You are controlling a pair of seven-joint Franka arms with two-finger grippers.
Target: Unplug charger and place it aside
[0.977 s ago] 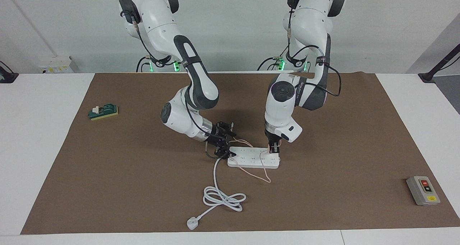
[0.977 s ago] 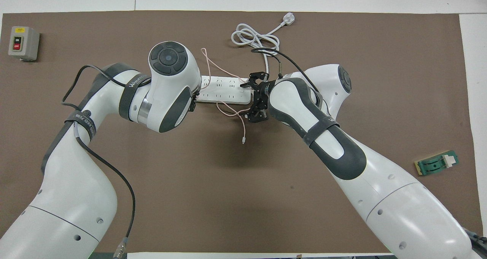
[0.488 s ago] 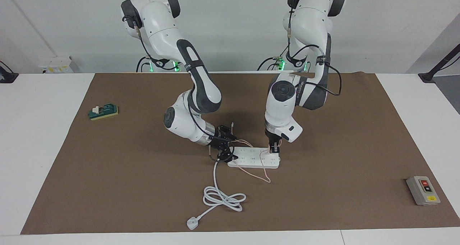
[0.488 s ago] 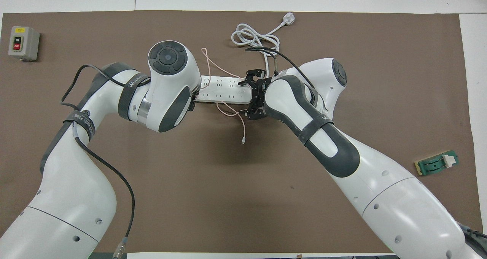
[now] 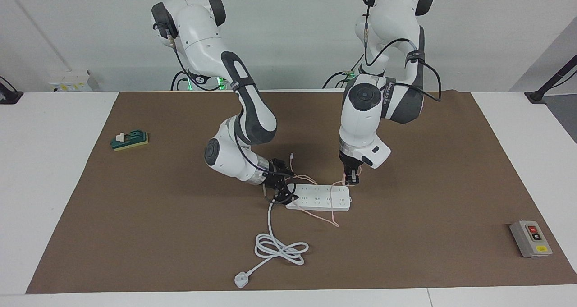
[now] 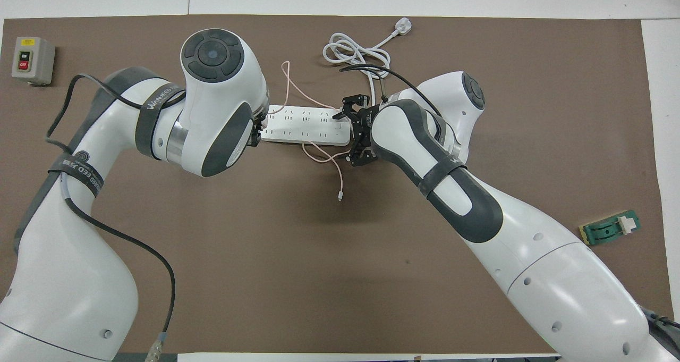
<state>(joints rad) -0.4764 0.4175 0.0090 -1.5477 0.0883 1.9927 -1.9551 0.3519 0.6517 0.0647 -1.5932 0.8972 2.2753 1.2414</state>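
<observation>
Now that the left gripper (image 5: 352, 179) has lifted, the charger (image 5: 349, 176) is out of its socket.
It stays clenched on the charger just above the power strip (image 5: 320, 199); the right gripper (image 5: 280, 191) sits at the strip's right-arm end, grip unclear.

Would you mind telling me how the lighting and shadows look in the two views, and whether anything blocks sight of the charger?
Facing view: even, soft light, a faint dark shadow on the brown mat under both arms, no glare; the charger shows as a small pink spot in the left gripper. Overhead view: equally even light, but the left arm's wrist housing hides the charger; the power strip shows.
</observation>
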